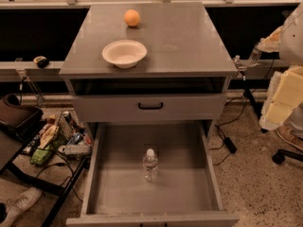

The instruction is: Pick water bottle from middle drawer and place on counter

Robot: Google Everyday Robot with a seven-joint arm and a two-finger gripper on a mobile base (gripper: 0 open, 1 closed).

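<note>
Speckled floor (255, 183) surrounds a grey cabinet. Its desk (189, 37) forms the broad, slightly glossy top. Below, the middle drawer (118, 183) stands pulled open, beneath a shut drawer front (189, 109) with a black bar handle. The robot arm (284, 96), padded in pale yellow, occupies the right edge. A white bowl (124, 53) sits front left on the desk. The water bottle (150, 164) stands upright near the drawer floor's centre. An orange (132, 18) lies behind the bowl. The end effector (245, 63) is just beside the desk's front right corner; it is open.
</note>
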